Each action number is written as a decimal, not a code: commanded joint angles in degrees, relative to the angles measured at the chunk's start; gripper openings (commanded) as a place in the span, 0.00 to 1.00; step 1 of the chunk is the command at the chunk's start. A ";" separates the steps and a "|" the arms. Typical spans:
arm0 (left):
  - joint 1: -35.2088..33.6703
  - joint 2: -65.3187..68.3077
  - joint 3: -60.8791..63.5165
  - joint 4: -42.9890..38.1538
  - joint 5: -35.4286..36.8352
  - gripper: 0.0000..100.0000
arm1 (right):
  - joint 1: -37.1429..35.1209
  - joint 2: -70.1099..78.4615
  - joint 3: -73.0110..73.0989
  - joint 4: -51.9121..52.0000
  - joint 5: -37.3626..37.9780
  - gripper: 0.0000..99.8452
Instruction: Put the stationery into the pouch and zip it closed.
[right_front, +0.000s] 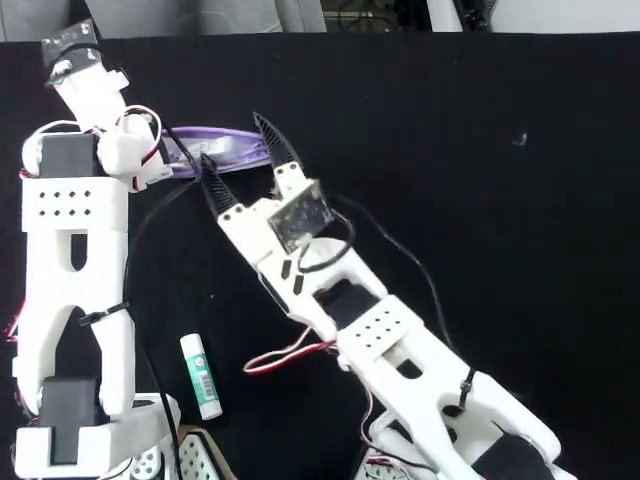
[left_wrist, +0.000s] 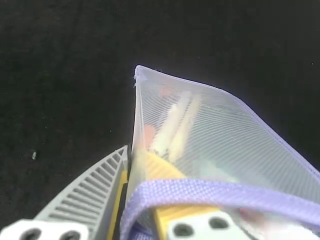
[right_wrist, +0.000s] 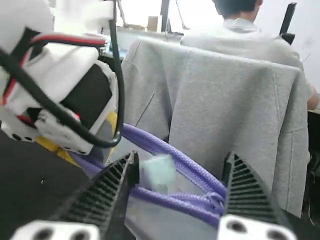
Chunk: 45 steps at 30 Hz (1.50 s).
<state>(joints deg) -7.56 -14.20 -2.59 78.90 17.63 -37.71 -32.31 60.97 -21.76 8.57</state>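
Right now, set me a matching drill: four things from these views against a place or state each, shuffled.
Things:
1. clear mesh pouch with purple zip trim
2. white cylindrical glue stick with green label
3. right claw, black ribbed fingers
4. two pale slender sticks

Place or state:
A. open, a finger on either side of the purple zip
B. lying loose on the black table
C. inside the pouch
D. pinched at one end by the left claw

Pairs: 1-D, 2-B, 3-A, 4-C

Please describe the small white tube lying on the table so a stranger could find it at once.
On the black table, look beside the lower part of the left arm. The tube lies flat there, alone: white with a green label, apart from the purple-edged pouch.
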 joint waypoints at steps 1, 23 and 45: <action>-0.31 0.09 -1.63 -0.97 -0.70 0.03 | -1.05 -2.42 -6.81 8.09 0.62 0.25; -18.86 0.00 -3.56 -8.53 -0.70 0.03 | -1.67 -36.00 -13.93 49.93 0.53 0.25; -37.85 0.18 -9.45 -8.79 -0.70 0.03 | -14.15 13.05 -37.76 86.68 -22.24 0.25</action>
<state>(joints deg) -41.23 -13.67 -5.93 71.87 17.54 -48.70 -28.79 30.02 63.60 -7.96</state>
